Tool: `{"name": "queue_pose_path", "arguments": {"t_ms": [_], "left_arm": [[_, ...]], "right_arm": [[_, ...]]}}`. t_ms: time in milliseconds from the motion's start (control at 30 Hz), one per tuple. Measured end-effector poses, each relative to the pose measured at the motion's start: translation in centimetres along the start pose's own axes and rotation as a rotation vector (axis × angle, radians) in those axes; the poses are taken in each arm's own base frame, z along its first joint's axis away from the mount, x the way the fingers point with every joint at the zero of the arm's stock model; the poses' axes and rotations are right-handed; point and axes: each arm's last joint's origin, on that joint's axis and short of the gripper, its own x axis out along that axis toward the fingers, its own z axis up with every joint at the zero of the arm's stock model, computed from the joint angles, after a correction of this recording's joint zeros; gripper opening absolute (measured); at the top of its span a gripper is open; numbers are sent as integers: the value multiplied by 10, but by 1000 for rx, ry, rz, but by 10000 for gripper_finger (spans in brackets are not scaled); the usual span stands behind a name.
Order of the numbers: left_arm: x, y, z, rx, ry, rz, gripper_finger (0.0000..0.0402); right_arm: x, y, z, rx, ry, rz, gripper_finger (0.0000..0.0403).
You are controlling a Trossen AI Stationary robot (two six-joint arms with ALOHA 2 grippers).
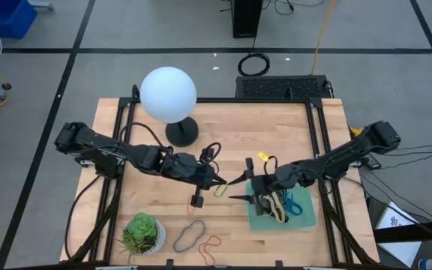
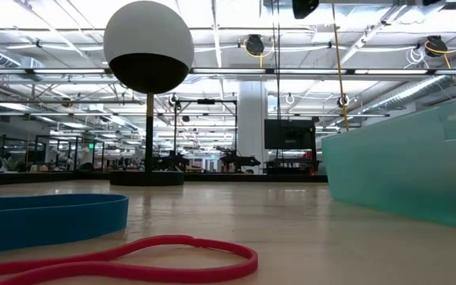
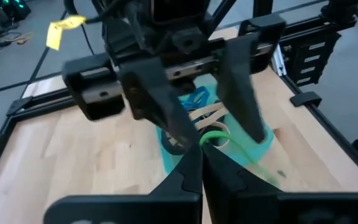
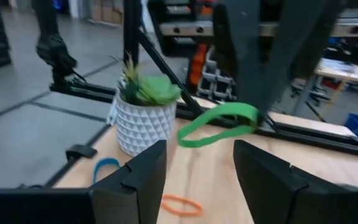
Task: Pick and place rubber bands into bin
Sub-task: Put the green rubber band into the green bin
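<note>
My left gripper is shut on a green rubber band above the table's middle, just left of the mint-green bin. The bin holds several bands, tan, blue and dark. My right gripper is open and faces the left gripper. Its two fingers stand on either side of the green band without touching it. A grey-blue band and an orange band lie flat on the table near its front edge. My left gripper pinches the green band by its near end between its two shut fingertips. The fingers slant down toward the table's right. The rest of the loop sticks out past the fingertips, lifted clear of the table.
A white pot with a succulent stands at the front left. A lamp with a white globe stands on its dark base at the far middle. In the low view a blue band and a red band lie near, with the bin wall on the right.
</note>
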Motion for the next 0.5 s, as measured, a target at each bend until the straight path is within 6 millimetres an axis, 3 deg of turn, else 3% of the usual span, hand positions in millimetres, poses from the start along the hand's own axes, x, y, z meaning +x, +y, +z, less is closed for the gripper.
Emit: {"name": "queue_pose_path", "arguments": {"t_ms": [233, 500], "left_arm": [[0, 5, 0, 9, 1, 19, 11], [1, 9, -1, 17, 2, 31, 14]], "right_arm": [[14, -4, -7, 36, -60, 3, 170], [16, -7, -8, 41, -84, 16, 144]]}}
